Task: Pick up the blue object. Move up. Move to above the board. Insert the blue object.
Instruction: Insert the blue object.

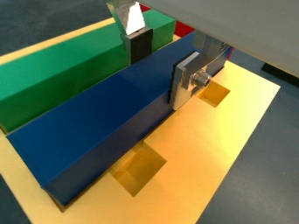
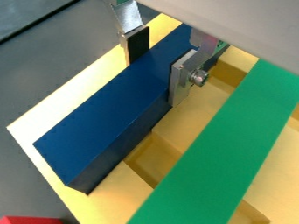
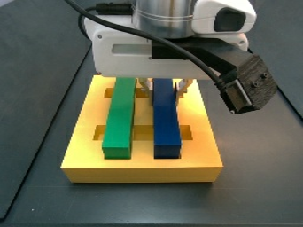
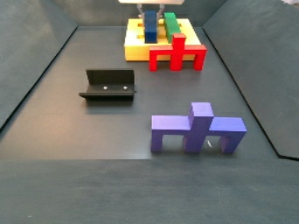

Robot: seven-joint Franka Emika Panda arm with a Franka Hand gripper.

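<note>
- White rounded arm body (image 3: 166,40) above the hand (image 3: 168,89), black cables looping across it
- Flat silver fingers (image 1: 184,80), dark pads, one screw
- Black camera box (image 3: 245,82) beside the hand

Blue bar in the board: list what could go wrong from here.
1. The gripper has its fingers either side of the blue object; lifting before opening fully could drag it out of the board.
2. The green bar lies close alongside; a sideways retreat could knock it.
</note>
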